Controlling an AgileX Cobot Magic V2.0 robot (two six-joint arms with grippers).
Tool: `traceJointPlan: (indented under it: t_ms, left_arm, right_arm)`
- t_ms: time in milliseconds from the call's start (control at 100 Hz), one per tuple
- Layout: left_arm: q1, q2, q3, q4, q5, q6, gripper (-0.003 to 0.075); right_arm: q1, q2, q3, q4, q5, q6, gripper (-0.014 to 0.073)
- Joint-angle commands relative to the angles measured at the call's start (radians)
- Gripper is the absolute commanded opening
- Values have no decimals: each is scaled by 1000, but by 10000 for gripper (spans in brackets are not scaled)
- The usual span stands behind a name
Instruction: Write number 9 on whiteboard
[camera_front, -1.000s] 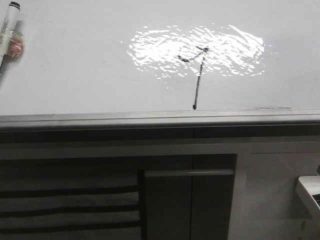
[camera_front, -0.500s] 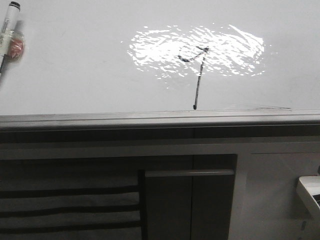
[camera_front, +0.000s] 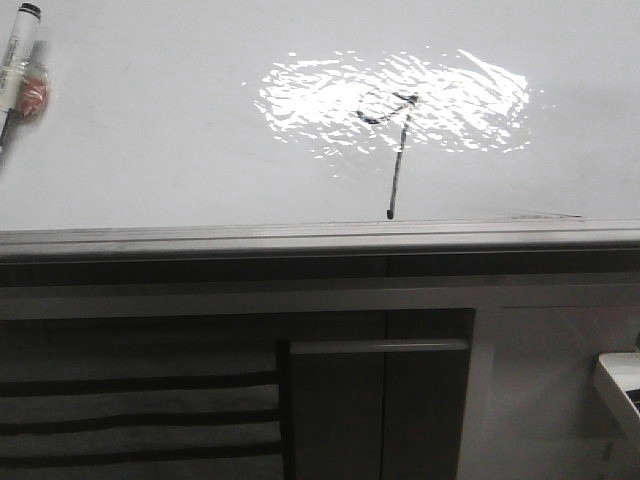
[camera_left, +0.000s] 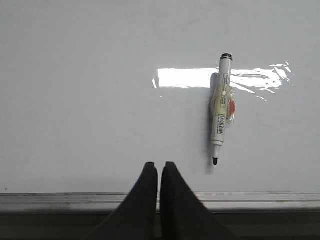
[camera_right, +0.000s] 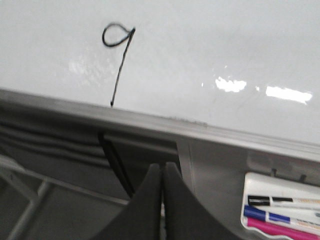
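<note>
The whiteboard (camera_front: 150, 130) fills the upper half of the front view, with a bright rippled glare patch. On it is the number 9 (camera_front: 395, 150), a black flattened loop with a long stem; it also shows in the right wrist view (camera_right: 117, 60). A white marker (camera_left: 220, 107) with its black tip uncapped lies on the whiteboard (camera_left: 90, 100), seen too at the far left of the front view (camera_front: 20, 60). My left gripper (camera_left: 159, 166) is shut and empty, over the board's near edge, beside the marker. My right gripper (camera_right: 162, 166) is shut and empty, below the board's edge.
A grey metal edge strip (camera_front: 320, 238) borders the board's near side. Dark cabinet fronts (camera_front: 380, 400) lie below it. A white tray (camera_right: 282, 207) holds black, blue and pink markers at the right; its corner shows in the front view (camera_front: 620, 385).
</note>
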Motion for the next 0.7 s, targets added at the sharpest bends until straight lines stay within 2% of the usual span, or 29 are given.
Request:
traceJointPlan:
  t_ms: [0, 90, 180, 480, 690]
  left_arm:
    - [3, -23, 30, -1, -86, 1, -20]
    - [3, -23, 30, -1, -86, 1, -20]
    - [3, -23, 30, -1, -86, 1, -20]
    - [3, -23, 30, -1, -86, 1, -20]
    - [3, -23, 30, -1, -86, 1, -20]
  right_arm:
    - [-103, -106, 99, 43, -289, 5, -72]
    - [-191, -212, 230, 102, -448, 5, -72]
    - [-258, -293, 336, 149, -522, 5, -72]
    - [-368, -452, 495, 192, -574, 5, -72]
    - [-370, -446, 502, 192, -575, 5, -72]
